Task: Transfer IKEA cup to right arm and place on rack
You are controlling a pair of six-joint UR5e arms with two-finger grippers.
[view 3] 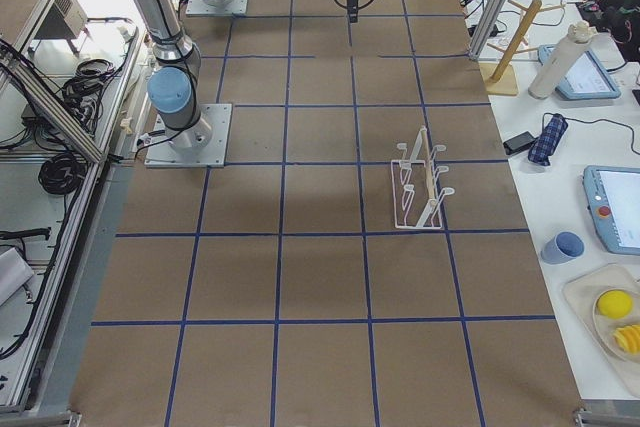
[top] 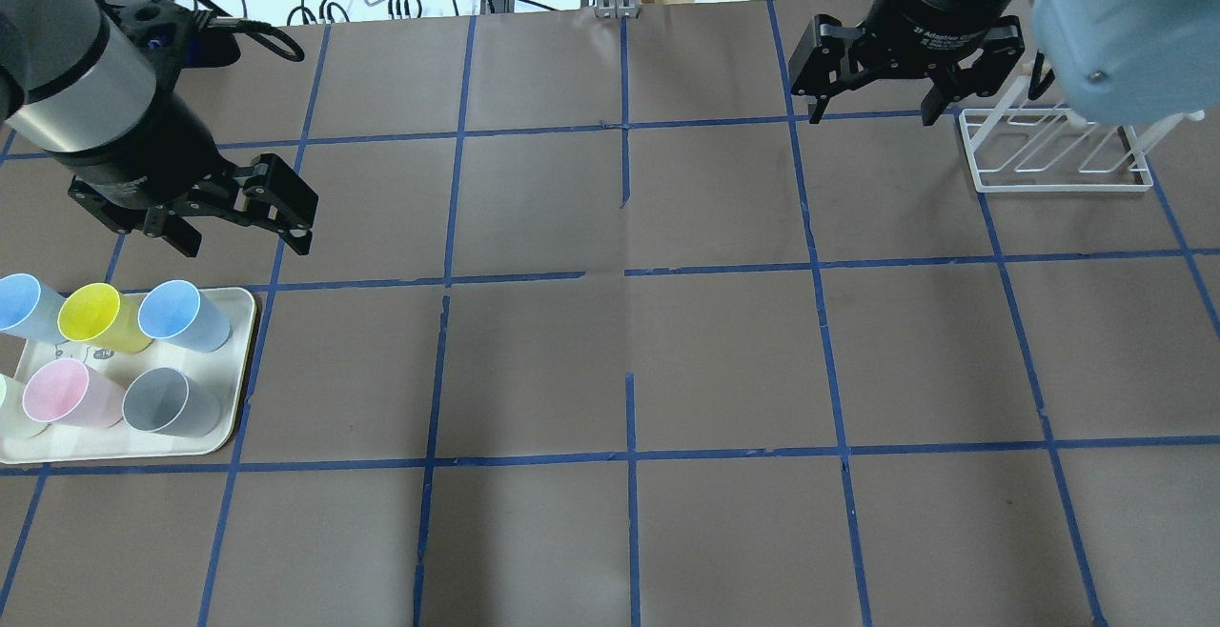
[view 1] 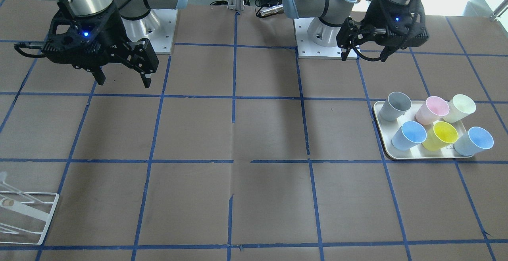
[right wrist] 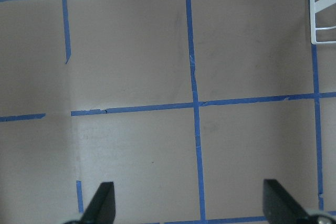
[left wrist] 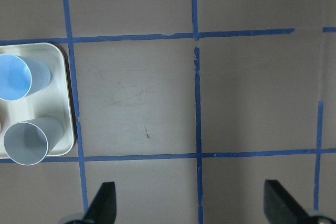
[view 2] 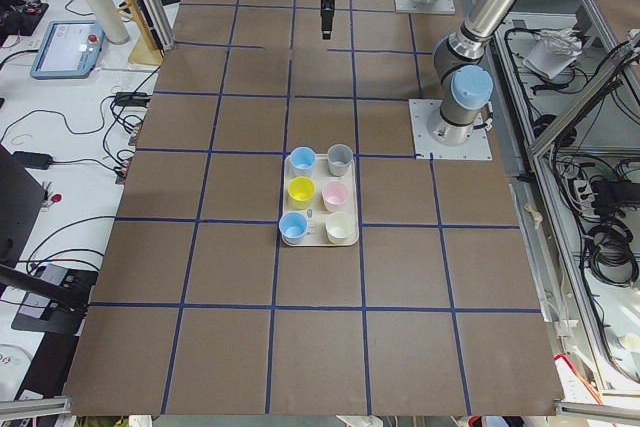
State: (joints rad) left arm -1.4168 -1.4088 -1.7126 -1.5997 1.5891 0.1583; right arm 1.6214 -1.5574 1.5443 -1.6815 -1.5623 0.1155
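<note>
We note tabletop (top: 667,370) carrying rack (top: 1058,187), well apart from tray (top: 236,351). Left end effector (top: 243,244) released, empty, high beside tray. Right end effector (top: 872,114) released, empty, far from tray. IKEA cup (top: 181,314) upright at tray's corner nearest left end effector, lower than it; we judge left side nearer.

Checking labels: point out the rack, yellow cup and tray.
rack (top: 1058,186), overhead exterior view, front base wire.
yellow cup (top: 91,313), overhead exterior view, inside its mouth.
tray (top: 240,360), overhead exterior view, bare right edge.
</note>
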